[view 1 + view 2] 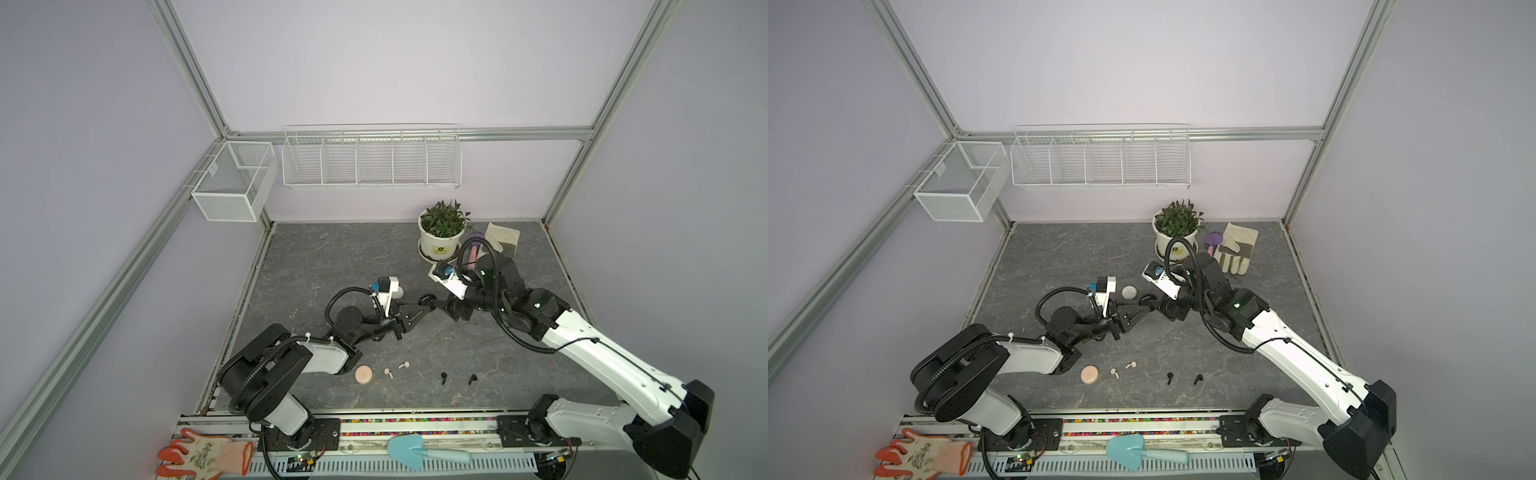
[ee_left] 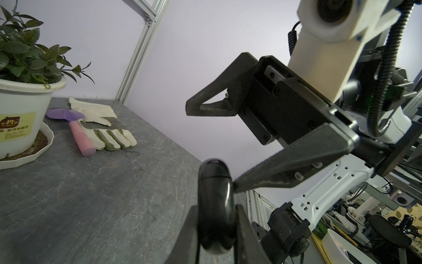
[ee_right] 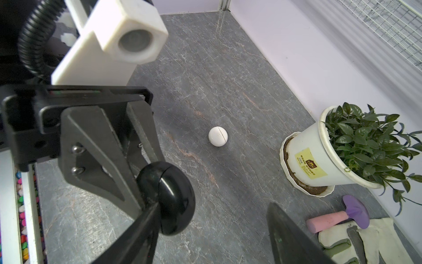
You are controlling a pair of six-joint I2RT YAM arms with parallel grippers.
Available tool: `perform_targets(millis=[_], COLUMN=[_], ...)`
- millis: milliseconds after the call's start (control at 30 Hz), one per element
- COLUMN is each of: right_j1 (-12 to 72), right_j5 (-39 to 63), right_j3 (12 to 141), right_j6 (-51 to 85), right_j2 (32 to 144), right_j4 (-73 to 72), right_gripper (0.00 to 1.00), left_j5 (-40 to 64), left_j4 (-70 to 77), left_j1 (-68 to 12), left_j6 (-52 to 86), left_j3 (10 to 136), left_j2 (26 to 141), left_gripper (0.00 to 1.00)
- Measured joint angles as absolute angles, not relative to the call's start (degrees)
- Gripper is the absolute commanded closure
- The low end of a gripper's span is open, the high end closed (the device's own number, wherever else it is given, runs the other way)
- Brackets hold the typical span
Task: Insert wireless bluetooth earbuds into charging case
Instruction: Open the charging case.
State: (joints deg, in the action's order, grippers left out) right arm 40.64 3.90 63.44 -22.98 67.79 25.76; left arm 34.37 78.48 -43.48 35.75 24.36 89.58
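Above the grey marbled worktop [image 1: 332,257], the left arm's jaws clench a glossy black round plastic charging case [image 2: 215,205], lid shut, while the right arm's jaws stand spread, one tip at its seam. Early days, seemingly: two tiny black stemmed earbuds [image 1: 444,377] and two pale pink ones [image 1: 388,372] lie loose near the front edge — none seated.

On the table [image 1: 332,257], four earbuds lie toward six o'clock: two pale pink earbuds [image 1: 388,372] [image 1: 403,365] and two black earbuds [image 1: 444,377] [image 1: 472,378]. Three round cases: one pink case [image 1: 364,375] at seven o'clock, one white case [image 1: 1129,291] and one black case [image 3: 175,194] near the centre. Two gloves: one orange glove [image 1: 203,455], one pale glove [image 1: 1235,249]. Two trowels: one blue trowel [image 1: 409,451], one purple trowel [image 1: 1213,240]. One potted plant [image 1: 442,232] at one o'clock. Two wire baskets [image 1: 235,183] [image 1: 370,160].
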Motion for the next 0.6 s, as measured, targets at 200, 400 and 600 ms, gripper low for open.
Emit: perform_targets(millis=[200,400,600], right_j1=[40.6,40.6,40.2], right_j5=[1.2,0.7,-0.2], right_j3=[63.5,63.6,65.9], right_j6=[-22.9,-22.3,-19.9], right_j2=[67.8,67.8,69.0], right_j4=[25.6,25.4,26.1], right_gripper=[0.22,0.15,0.13], left_j5=[34.5,34.6,35.0], left_j4=[78.6,78.6,78.6], left_j1=[-43.5,-43.5,-43.5], left_j6=[35.8,35.8,35.7], left_j3=[24.3,24.3,24.3], left_j2=[89.6,89.6,89.6], left_gripper=[1.00,1.00,1.00])
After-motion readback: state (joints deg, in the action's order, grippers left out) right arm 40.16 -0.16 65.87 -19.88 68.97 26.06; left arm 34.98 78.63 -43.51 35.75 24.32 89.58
